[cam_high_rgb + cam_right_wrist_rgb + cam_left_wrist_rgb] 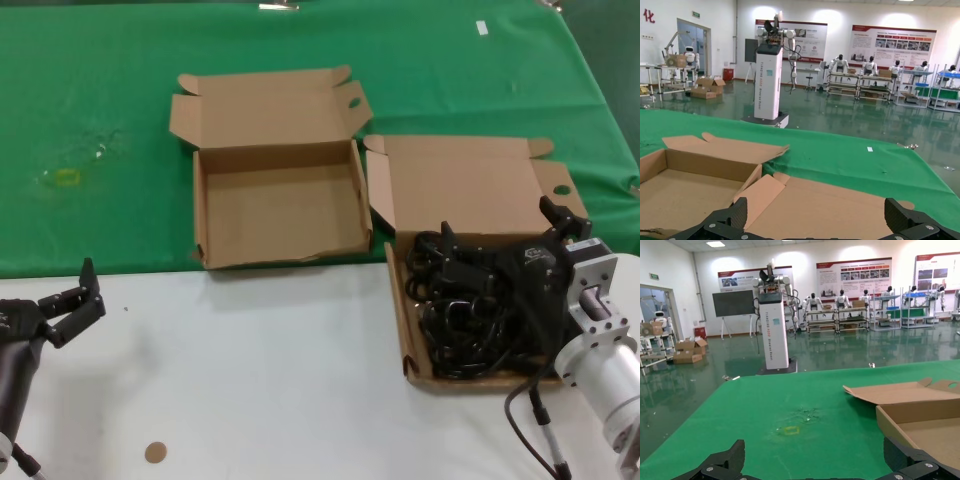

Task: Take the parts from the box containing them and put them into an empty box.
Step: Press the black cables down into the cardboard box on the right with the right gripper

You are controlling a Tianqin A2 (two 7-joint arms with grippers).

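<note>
A small brown disc lies low on the white table. The empty box sits centre frame; the box containing them, right of it, holds the parts. The right gripper hangs spread wide above the cables, gripping nothing. The left gripper, lower left, gapes empty.

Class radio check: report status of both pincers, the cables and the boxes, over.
Right pincer open over cables in right box. Left pincer open, parked near table edge. Empty box clear, nothing blocking.
</note>
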